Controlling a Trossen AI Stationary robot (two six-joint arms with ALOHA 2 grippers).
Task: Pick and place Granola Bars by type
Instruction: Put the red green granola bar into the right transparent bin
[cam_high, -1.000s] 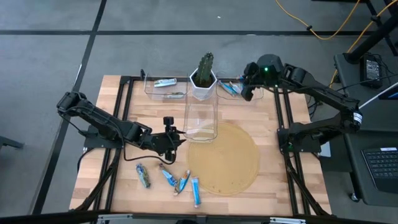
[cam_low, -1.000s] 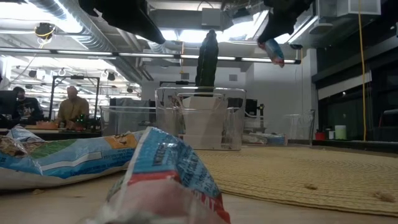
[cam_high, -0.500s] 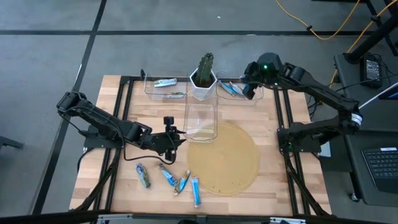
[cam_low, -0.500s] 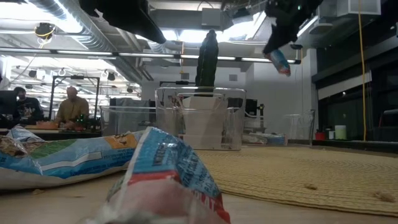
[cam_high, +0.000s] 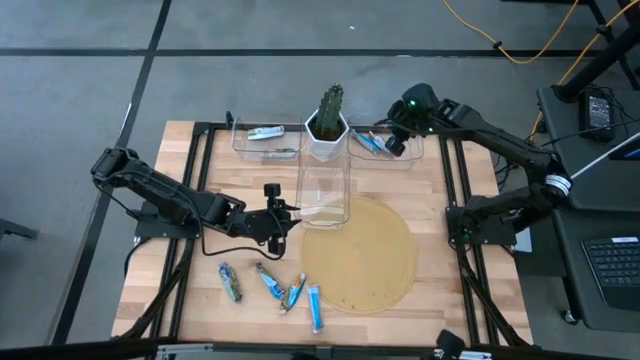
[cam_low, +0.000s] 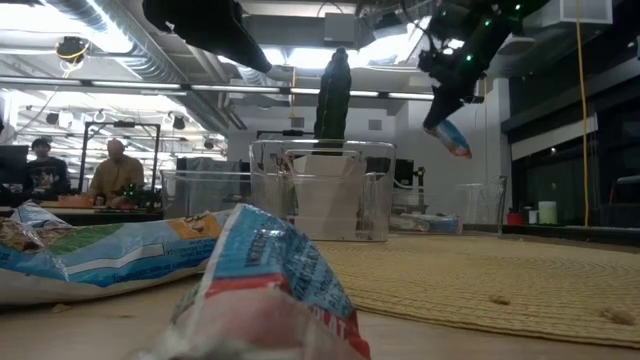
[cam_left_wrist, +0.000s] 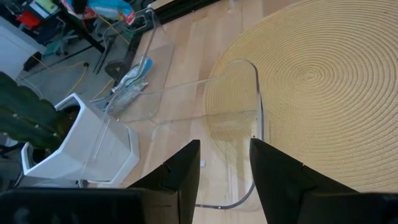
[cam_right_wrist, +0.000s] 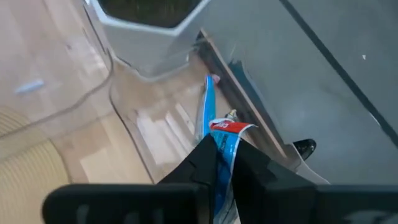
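Several granola bars lie on the near left of the table: a green-brown one (cam_high: 231, 283) and blue ones (cam_high: 270, 283) (cam_high: 315, 307). Two more bars (cam_high: 265, 132) lie in the far left clear bin, and a blue bar (cam_right_wrist: 206, 106) lies in the far right clear bin (cam_high: 385, 148). My right gripper (cam_high: 397, 135) hangs over that right bin, shut on a blue bar (cam_low: 448, 137). My left gripper (cam_left_wrist: 224, 168) is partly open and well above mid-table, pointing at the middle clear bin (cam_high: 323, 195) and touching nothing. My right gripper pinches a blue bar between its two fingers (cam_right_wrist: 205, 163), coming from above and pointing down. The bar's red-and-blue free end (cam_right_wrist: 227, 132) sticks out past the fingertips. The bar (cam_low: 450, 138) hangs tilted below the gripper, lifted clear above the far right bin.
A white pot with a cactus (cam_high: 328, 125) stands between the two far bins. A round woven mat (cam_high: 360, 255) covers the table's right middle, with the middle clear bin on its far left edge. Two bars fill the low view's foreground (cam_low: 100, 255). People sit in the room behind.
My right gripper has moved down and a little toward the table's left over the far right bin, still shut on the blue bar. The bar now hangs lower than a second ago.
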